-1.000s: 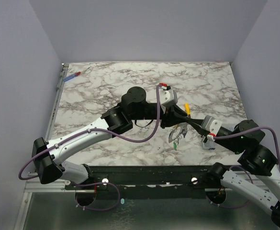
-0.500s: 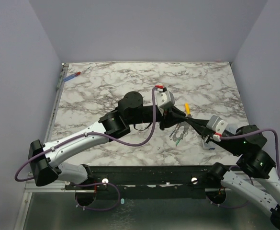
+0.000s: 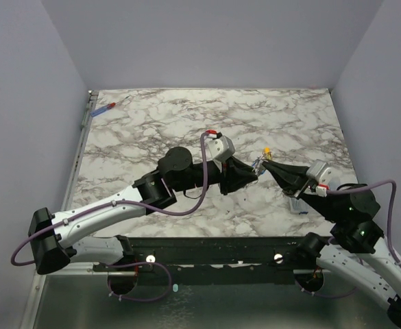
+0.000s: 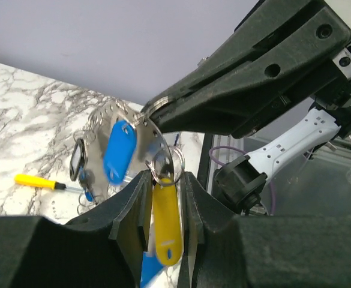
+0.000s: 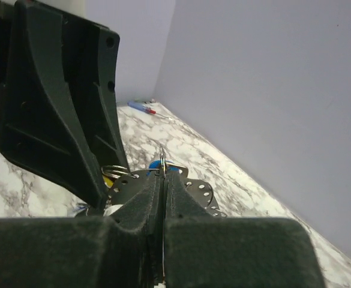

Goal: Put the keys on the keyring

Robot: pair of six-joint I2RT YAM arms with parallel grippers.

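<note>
Left wrist view: left gripper [image 4: 165, 201] pinches the yellow-tagged key [image 4: 166, 231], right gripper [image 4: 150, 113] clamps the keyring [image 4: 116, 108] rim, toward the desk's [image 4: 19, 120] right edge. We judge both light, slippery; hold flats.

From above the keys [image 3: 258, 163] are too small to separate; the blue tag [image 4: 120, 151] is blurred.

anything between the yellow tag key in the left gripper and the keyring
Nothing visible does. The left gripper holds the yellow-tagged key right by the keyring, which the right gripper pinches at its edge; the blue-tagged key hangs just beside.
</note>
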